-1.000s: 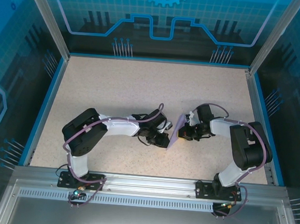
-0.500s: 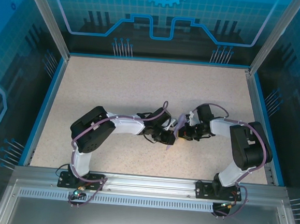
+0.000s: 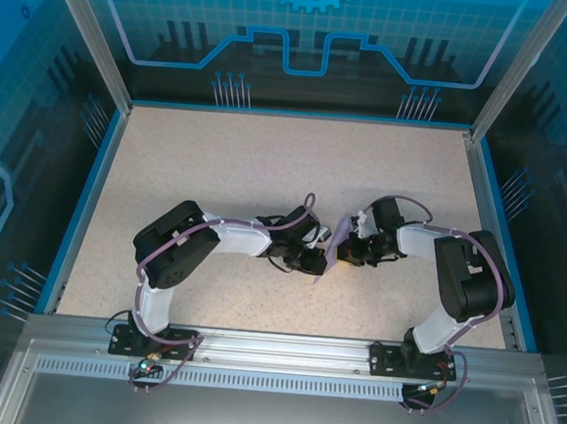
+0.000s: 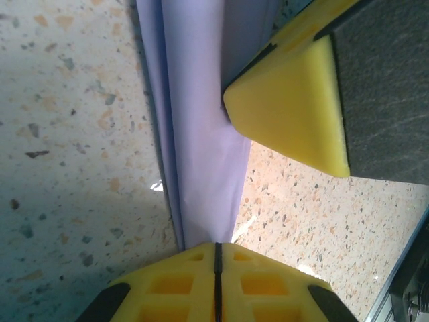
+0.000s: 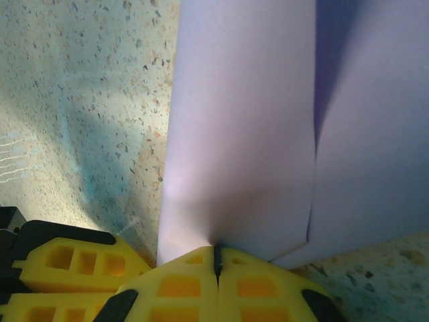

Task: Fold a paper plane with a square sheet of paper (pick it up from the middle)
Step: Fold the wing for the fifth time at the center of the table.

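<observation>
1. Lately, the left arm has been swung rightward over the table (image 3: pixel 268 162). The left gripper (image 3: pixel 311 261) is thereby brought up against the sheet of paper (image 3: pixel 329 252) from the left. Hardly any further travel is seen in the last half second.
2. Its yellow fingers (image 4: pixel 174 285) have been drawn slightly tighter and are seen pressed together in the left wrist view. An edge of the folded lavender sheet is nipped in the seam between them.
3. From above, the sheet still shows as a narrow strip, partly covered by the left gripper. From this it is judged that an existing fold is being squeezed flat rather than a new one begun.
4. The right gripper (image 3: pixel 344 251) has not been shifted. It stays clamped on the sheet from the right, and a crease running away from the pinch is shown in the right wrist view.
5. The sheet is thus held between the two grippers and touched by both. It sits near the middle of the table, a little right of centre and nearer the near edge than the far edge. Whether its lower edge rests on the table cannot be told.
6. For the task, a two-sided grip is taken as established. The paper is creased but not yet the narrow pointed wedge of a finished plane, so folding is judged to be partway done.
</observation>
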`<state>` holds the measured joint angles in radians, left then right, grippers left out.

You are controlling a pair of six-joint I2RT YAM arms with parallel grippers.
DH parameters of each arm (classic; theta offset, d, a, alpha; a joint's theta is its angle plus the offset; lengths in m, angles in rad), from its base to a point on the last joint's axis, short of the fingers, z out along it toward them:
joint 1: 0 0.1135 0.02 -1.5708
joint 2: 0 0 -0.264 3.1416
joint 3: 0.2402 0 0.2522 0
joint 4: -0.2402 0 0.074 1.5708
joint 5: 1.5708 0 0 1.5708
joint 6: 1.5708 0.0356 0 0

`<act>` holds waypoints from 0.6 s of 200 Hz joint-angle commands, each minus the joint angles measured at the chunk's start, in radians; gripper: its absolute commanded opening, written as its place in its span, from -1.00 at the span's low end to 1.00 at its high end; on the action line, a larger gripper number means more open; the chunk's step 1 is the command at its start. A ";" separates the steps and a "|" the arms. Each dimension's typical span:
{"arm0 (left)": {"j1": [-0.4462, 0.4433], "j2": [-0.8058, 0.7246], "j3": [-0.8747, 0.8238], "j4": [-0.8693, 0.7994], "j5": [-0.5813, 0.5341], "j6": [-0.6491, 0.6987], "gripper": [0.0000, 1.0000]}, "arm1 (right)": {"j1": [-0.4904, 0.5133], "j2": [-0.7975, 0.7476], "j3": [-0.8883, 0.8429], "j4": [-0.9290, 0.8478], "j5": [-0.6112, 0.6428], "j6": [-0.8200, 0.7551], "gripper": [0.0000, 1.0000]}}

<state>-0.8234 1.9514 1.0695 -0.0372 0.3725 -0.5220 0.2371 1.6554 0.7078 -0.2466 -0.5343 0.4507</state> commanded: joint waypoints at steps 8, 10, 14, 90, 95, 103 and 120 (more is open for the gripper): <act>0.011 0.024 -0.045 -0.070 -0.037 0.033 -0.83 | 0.005 0.006 -0.004 -0.053 0.064 -0.007 -0.99; 0.012 0.024 -0.045 -0.072 -0.039 0.035 -0.83 | 0.005 0.005 -0.003 -0.054 0.062 -0.007 -0.99; 0.012 0.024 -0.045 -0.073 -0.042 0.037 -0.84 | 0.004 -0.002 -0.001 -0.054 0.058 -0.004 -0.99; 0.012 0.041 -0.066 -0.058 -0.056 0.048 -0.88 | 0.007 -0.155 0.006 -0.028 -0.048 0.100 -0.83; 0.012 0.042 -0.066 -0.058 -0.059 0.049 -0.87 | 0.007 -0.168 0.004 -0.020 -0.054 0.115 -0.83; 0.012 0.043 -0.067 -0.054 -0.061 0.051 -0.88 | 0.010 -0.187 -0.004 0.000 -0.065 0.143 -0.83; 0.012 0.047 -0.069 -0.043 -0.060 0.050 -0.88 | 0.024 -0.210 -0.027 0.053 -0.073 0.213 -0.83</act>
<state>-0.8200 1.9507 1.0519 -0.0086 0.3767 -0.5137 0.2379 1.4891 0.7063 -0.2508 -0.5632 0.5545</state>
